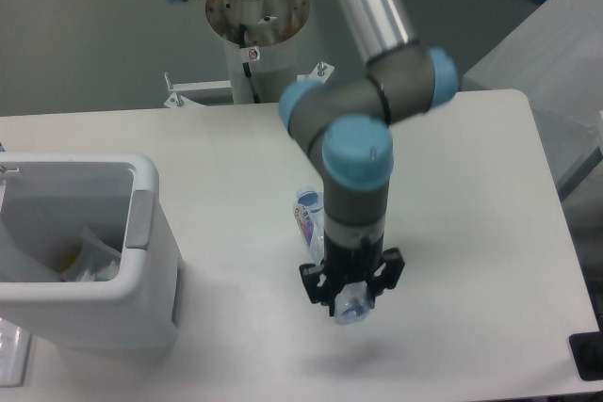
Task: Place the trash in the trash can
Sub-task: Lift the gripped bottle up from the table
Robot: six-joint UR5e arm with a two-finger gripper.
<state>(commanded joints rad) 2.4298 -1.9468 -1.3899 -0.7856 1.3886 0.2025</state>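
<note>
Gripper [350, 300] pinching bottle [320, 233] at lower centre; best carried level and high over bin [141, 270] rim at left before release.

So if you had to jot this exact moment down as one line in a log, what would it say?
phase: lift | tool: shut on bottle | bottle: off the table | bin: left, wrapper inside | next: carry to bin

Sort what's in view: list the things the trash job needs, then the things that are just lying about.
Job:
- plastic bottle, in the gripper
- white trash can
- wrapper, already in the can

Lying about:
- clear plastic item at the table's left edge, beside the can
</note>
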